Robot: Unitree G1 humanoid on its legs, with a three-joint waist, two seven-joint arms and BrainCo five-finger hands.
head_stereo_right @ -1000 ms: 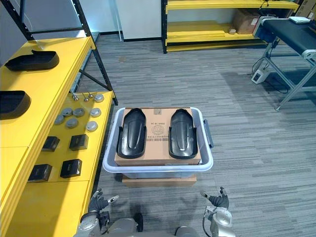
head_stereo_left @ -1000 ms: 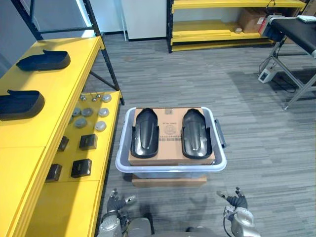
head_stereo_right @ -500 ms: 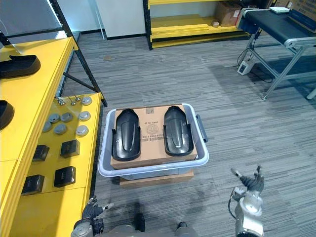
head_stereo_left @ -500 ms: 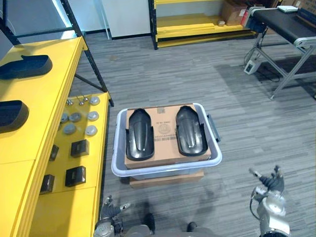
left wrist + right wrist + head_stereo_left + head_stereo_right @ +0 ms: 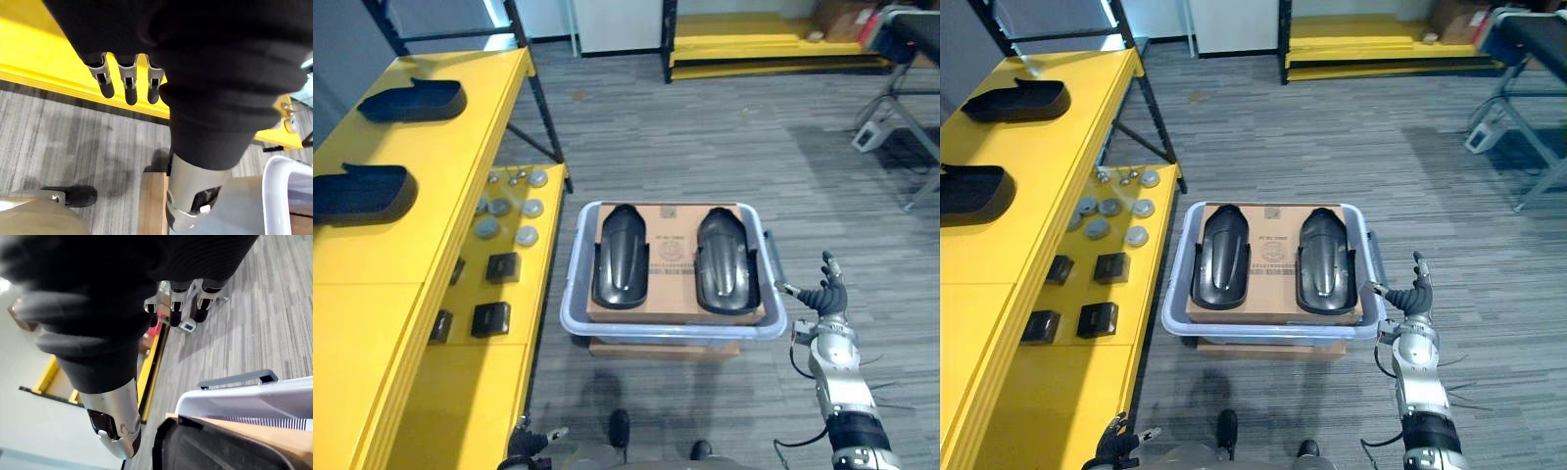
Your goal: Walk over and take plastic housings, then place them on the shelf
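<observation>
Far left: a long yellow shelf (image 5: 460, 147). On its upper level, a far dark housing (image 5: 411, 100) and a near dark housing (image 5: 360, 193), well apart, both lying flat. On the lower level, just right of those, a cluster of round metal discs (image 5: 499, 208) at the far end and small black boxes (image 5: 501, 266) nearer.

Low at the near edge, beside the shelf's foot: the left hand (image 5: 530, 438), clear of everything. From its own wrist, fingers (image 5: 128, 85) straight and hanging side by side, thumb apart, nothing held.

In the middle of the grey carpet floor (image 5: 705, 147): a pale bin (image 5: 671, 331) resting on a wooden board (image 5: 666, 349), with a flat cardboard box (image 5: 671, 257) inside it. On top of the box, the left plastic housing (image 5: 622, 257) and the right plastic housing (image 5: 728, 259), side by side, lengthwise from near to far, not touching, a strip of bare cardboard between them.

Far beyond the bin: a second yellow rack (image 5: 754, 49) along the wall.

Just right of the bin's right wall, by its handle (image 5: 237, 379): the right hand (image 5: 824, 297), raised, fingers (image 5: 180, 301) straight and fanned apart, pointing far, gripping nothing. Impossible to tell whether the thumb tip meets the rim.

Far right corner: a dark table (image 5: 911, 29) on metal legs.
</observation>
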